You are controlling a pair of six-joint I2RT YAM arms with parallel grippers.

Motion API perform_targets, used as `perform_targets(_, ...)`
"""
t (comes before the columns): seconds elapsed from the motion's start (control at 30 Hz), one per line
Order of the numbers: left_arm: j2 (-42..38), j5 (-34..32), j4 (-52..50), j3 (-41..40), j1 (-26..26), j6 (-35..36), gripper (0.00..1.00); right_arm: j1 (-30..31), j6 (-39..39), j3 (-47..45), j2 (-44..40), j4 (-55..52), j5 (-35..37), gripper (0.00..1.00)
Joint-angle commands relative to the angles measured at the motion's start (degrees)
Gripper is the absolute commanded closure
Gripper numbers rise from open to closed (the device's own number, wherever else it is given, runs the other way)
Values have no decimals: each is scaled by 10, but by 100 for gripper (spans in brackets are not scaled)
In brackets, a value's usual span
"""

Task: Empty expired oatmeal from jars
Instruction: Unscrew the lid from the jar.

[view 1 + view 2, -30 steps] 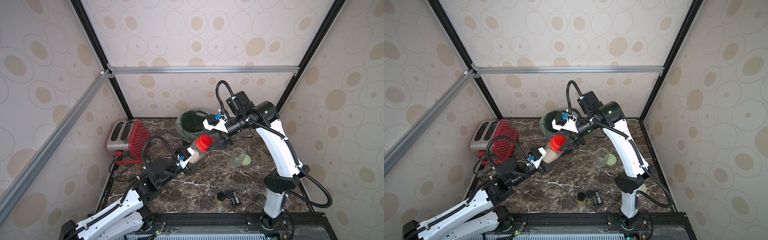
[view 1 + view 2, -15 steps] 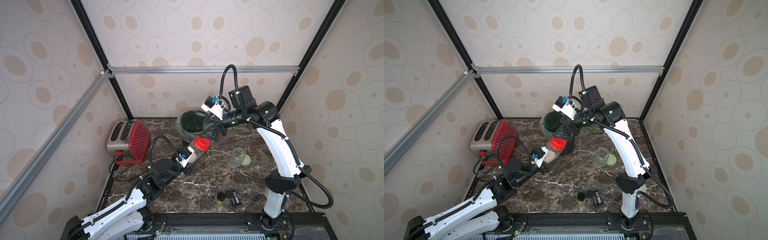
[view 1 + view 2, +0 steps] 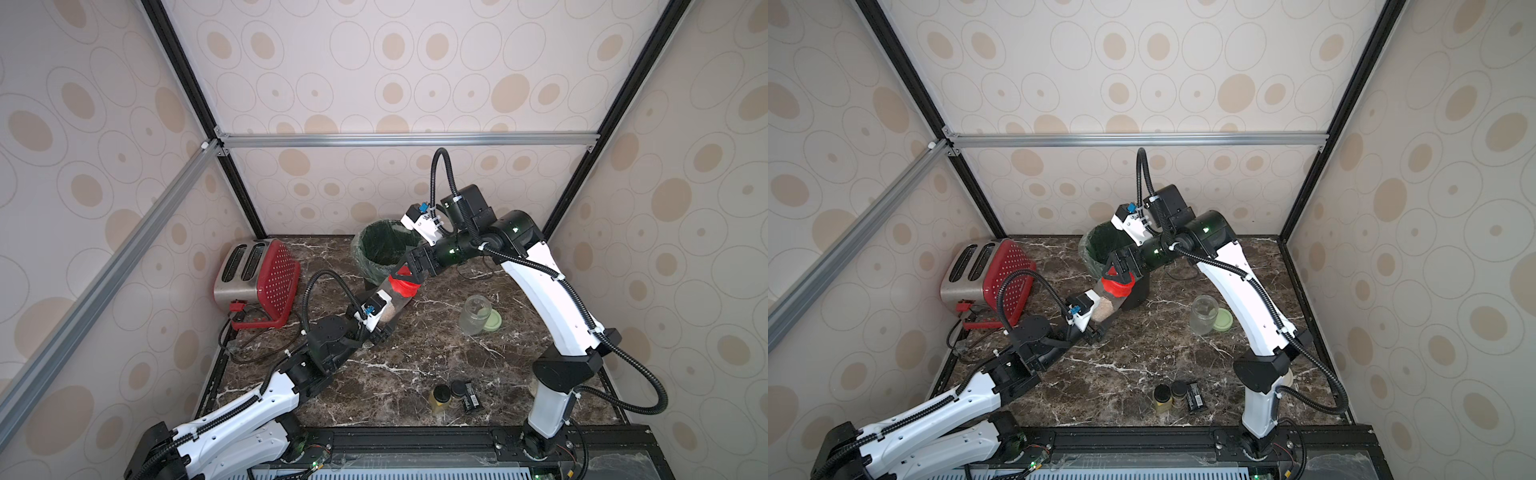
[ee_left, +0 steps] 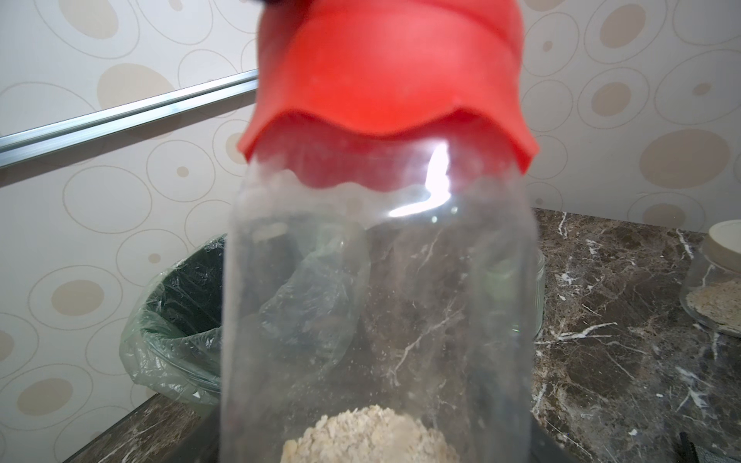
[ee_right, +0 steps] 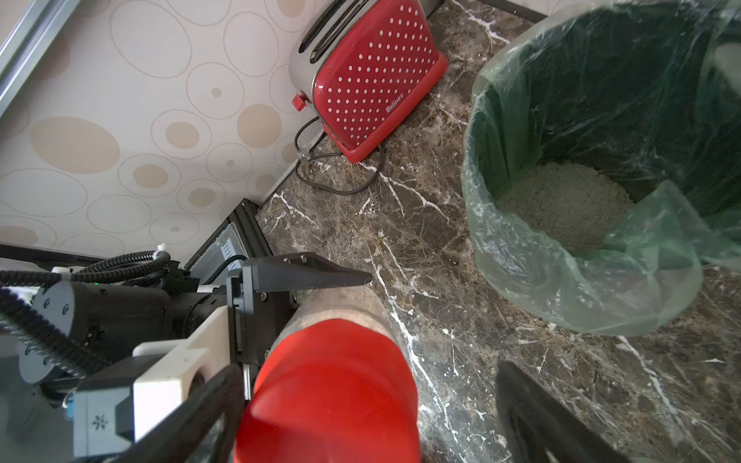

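reference landmark: bin (image 3: pixel 360 259), lined with a green bag, at the back of the tabletop (image 3: pixel 395 365).

1. left claw (image 3: pixel 384 318): closed on the lower body of the red-lidded jar (image 3: pixel 397 297). the jar is held off the tabletop, just in front of the bin, tilted with its lid end raised toward the bin.
2. red lid (image 5: pixel 333 385): seated on the jar.
3. oatmeal (image 4: pixel 371 437): settled in the low end of the held jar, inside the left claw's grip; the upper part of the jar is clear.
4. right claw (image 3: pixel 404 275): open, its jaws spread on either side of the red lid. in the right wrist view one jaw stands clear of the lid; contact on the other side cannot be determined.
5. oatmeal heap (image 5: pixel 565 204): lies at the bottom of the bin.
6. empty jar (image 3: pixel 473 313): upright on the tabletop, in front of the bin toward the robot's right, with the pale green lid (image 3: pixel 493 322) flat against its base.
7. beige-lidded jar (image 4: pixel 717 288): visible in the left wrist view and partly behind the right arm in the top views, partly filled.
8. toaster (image 3: pixel 259 278): near the bin, on the robot's left.
9. small black-capped bottles (image 3: pixel 449 392): well apart from the bin, at the front edge.
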Motion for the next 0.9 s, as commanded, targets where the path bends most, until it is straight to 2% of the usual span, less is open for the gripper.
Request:
perform_targets(0.0,-17,2,21,10,3,17,64,6,9,-5,-12,-4,-13,1)
perform_targets(0.07,-19,2,19,10,3,17,64,7,7,-6,-12,-6,-21,1)
perform_targets(0.4,-11,-1,19,14,3,21,64,21,-8,-7,-22,-31,-41,10)
perform_targets(0.57,-7,-1,18,14,3,20,64,21,-16,-6,-27,-33,-57,25)
perform_targets(0.63,-8,-1,18,14,3,19,64,21,-28,-6,-29,-32,-70,37)
perform_targets(0.67,-9,-1,17,14,3,18,64,22,-39,-5,-29,-31,-75,39)
perform_targets(0.77,-14,5,13,14,3,11,64,21,-118,-2,-25,-29,-127,48)
perform_targets(0.87,-17,18,9,11,3,-2,64,21,-315,47,-7,-106,-195,54)
